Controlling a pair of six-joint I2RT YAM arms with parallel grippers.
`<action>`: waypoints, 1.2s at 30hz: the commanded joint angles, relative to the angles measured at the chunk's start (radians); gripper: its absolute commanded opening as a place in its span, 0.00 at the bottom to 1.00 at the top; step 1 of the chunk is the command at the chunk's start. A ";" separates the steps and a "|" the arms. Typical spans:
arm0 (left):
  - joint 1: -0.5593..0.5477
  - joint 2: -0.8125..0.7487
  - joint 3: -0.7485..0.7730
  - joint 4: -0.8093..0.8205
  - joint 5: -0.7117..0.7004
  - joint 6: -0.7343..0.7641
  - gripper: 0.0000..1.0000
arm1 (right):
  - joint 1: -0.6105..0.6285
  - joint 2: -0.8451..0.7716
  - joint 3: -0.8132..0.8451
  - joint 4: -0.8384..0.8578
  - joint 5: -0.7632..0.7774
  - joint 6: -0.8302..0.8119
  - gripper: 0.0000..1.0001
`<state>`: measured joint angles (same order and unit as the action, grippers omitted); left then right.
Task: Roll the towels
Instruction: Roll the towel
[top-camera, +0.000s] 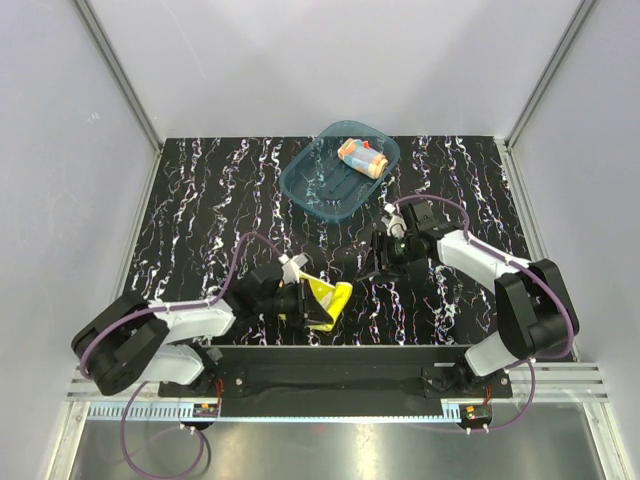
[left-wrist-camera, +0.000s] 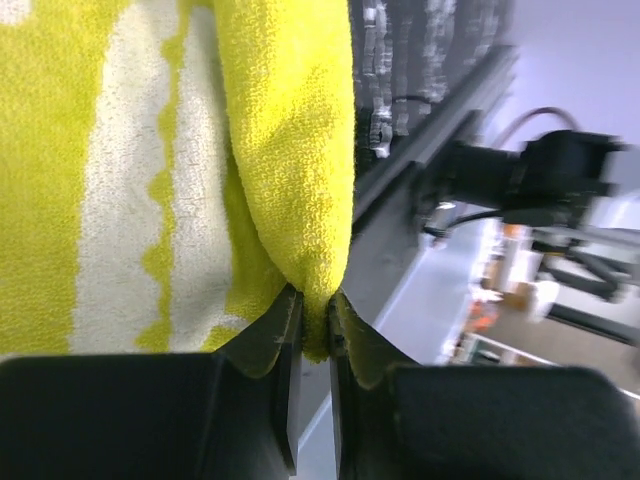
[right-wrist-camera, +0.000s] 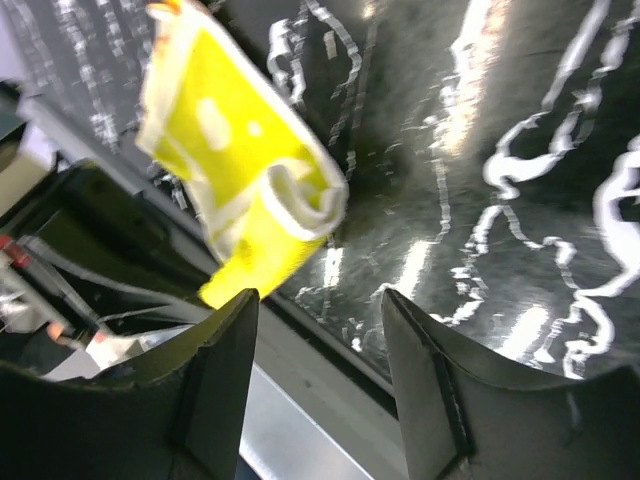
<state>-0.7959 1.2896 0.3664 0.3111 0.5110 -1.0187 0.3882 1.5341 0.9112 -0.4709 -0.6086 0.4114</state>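
The bright yellow towel (top-camera: 330, 300) with pale shapes lies crumpled near the table's front edge. My left gripper (top-camera: 308, 303) is shut on an edge of the yellow towel (left-wrist-camera: 290, 150), the cloth pinched between its jaws. My right gripper (top-camera: 378, 262) is open and empty, a little right of the yellow towel (right-wrist-camera: 240, 190) and above the table. The light blue and yellow towel with orange dots (top-camera: 362, 156) lies rolled inside the teal tub (top-camera: 318, 180) at the back.
The black marbled table (top-camera: 200, 200) has grey walls on three sides. A black rail (top-camera: 330, 375) runs along the near edge, close to the yellow towel.
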 joint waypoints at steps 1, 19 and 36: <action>0.027 0.037 -0.073 0.331 0.118 -0.182 0.09 | 0.006 -0.051 -0.032 0.124 -0.129 0.052 0.60; 0.075 0.560 -0.308 1.353 0.118 -0.621 0.08 | 0.172 -0.048 -0.158 0.261 -0.016 0.174 0.62; 0.080 0.590 -0.294 1.350 0.135 -0.586 0.12 | 0.232 0.146 -0.161 0.477 0.044 0.274 0.55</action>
<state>-0.7242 1.8526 0.0837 1.3697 0.6399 -1.5932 0.6044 1.6638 0.7139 -0.0368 -0.6102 0.6827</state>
